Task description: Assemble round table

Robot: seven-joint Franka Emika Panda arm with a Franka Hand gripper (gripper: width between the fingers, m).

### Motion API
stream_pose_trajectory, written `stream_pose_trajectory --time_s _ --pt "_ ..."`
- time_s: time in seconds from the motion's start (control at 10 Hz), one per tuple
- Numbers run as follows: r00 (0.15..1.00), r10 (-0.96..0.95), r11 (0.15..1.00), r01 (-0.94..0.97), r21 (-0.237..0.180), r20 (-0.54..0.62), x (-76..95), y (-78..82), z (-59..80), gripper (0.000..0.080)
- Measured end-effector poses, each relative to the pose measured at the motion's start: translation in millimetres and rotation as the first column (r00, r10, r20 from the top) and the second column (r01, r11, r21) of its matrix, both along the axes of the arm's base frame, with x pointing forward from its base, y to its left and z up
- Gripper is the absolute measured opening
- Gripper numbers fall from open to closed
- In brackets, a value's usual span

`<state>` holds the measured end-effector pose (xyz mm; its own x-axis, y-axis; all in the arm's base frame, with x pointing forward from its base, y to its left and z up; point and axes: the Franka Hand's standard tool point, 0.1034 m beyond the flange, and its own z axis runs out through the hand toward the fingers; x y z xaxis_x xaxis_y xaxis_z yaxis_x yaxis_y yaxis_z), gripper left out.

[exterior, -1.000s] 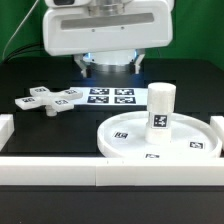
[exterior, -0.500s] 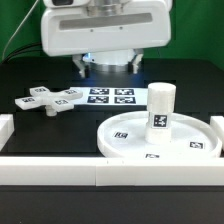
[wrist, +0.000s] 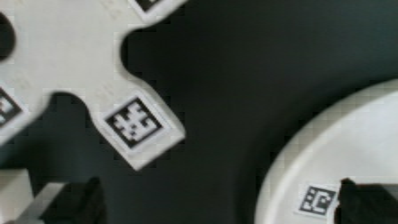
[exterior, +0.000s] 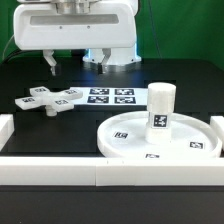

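Gripper jaws spread wide, I see nothing between them. Cross-shaped base stands on its short stub below the jaws, not touching. Round disc, with the leg upright on it, sits well off to the side of them.

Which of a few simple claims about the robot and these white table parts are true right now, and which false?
1. The cylinder leg stands upright on the round disc. True.
2. The cross-shaped base lies to the exterior view's left of the marker board. True.
3. The gripper holds the cross-shaped base. False: the gripper is open and empty, and the base stands on its short stub on the table.
4. The leg is joined to the base. False: they are apart.
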<state>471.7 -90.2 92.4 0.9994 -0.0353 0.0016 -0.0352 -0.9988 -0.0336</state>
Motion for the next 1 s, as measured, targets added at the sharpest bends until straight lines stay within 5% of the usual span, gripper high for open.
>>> stream_pose_trajectory --time_s 0.2,0.6,1.0 --pt "1.000 -0.003 1.000 0.003 0.000 -0.002 -0.9 -1.2 -0.7 0.0648" --pt "0.986 -0.167 0.986 0.167 -0.008 -0.012 -20.4 -52.0 -11.6 0.0648" --pt "0.986 -0.163 0.987 0.163 -0.007 -0.017 -20.7 -50.7 -13.9 0.0648"
